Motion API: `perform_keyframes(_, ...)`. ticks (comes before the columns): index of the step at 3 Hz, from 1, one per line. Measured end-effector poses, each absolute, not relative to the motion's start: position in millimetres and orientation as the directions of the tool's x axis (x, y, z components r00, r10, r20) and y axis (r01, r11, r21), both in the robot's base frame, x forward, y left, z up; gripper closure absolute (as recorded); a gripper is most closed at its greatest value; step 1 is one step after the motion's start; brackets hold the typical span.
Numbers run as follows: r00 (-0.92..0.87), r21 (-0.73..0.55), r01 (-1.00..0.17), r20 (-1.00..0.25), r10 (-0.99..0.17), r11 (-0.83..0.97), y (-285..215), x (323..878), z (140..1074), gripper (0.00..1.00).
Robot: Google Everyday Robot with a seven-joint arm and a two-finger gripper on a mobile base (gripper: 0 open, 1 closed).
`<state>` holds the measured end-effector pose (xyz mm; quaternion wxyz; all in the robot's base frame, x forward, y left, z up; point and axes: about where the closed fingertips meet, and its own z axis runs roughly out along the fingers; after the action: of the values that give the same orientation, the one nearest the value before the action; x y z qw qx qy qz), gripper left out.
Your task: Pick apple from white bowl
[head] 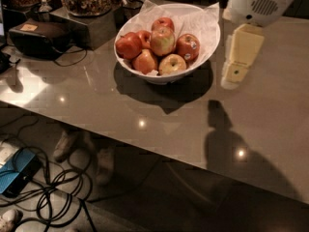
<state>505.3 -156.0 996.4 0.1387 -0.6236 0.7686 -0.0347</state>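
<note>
The white bowl point(205, 50) with a crinkled paper liner stands on the grey table at the back centre. It holds several apples. The large pale yellow-green apple point(162, 40) with a pink blush lies on top in the middle. A dark red apple point(128, 45) is to its left and a red apple with a small sticker point(187, 47) to its right. My gripper point(234, 74), cream-coloured under a white wrist housing point(256, 3), hangs above the table just right of the bowl's rim, apart from the apples and holding nothing.
A black device point(39, 36) with a cable and a box carrying jars of snacks point(88, 4) stand at the back left. The table's front edge point(120, 141) runs diagonally. Cables point(53, 192) and a blue object point(14, 174) lie on the floor below.
</note>
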Motion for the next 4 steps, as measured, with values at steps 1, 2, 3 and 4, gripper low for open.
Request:
perform_keyframes(1, -0.181, -0.247, -0.943, -0.185, -0.966, 0.224, -153, 510, 998, 0.0)
perform_keyframes(2, -0.155, -0.268, -0.94, -0.213, -0.965, 0.21, -132, 529, 1005, 0.0)
perform_keyframes(3, -0.136, -0.273, -0.943, -0.213, -0.968, 0.192, -107, 560, 1012, 0.0)
perform_keyframes(4, -0.09, -0.294, -0.943, -0.221, -0.971, 0.154, -80, 585, 1018, 0.0)
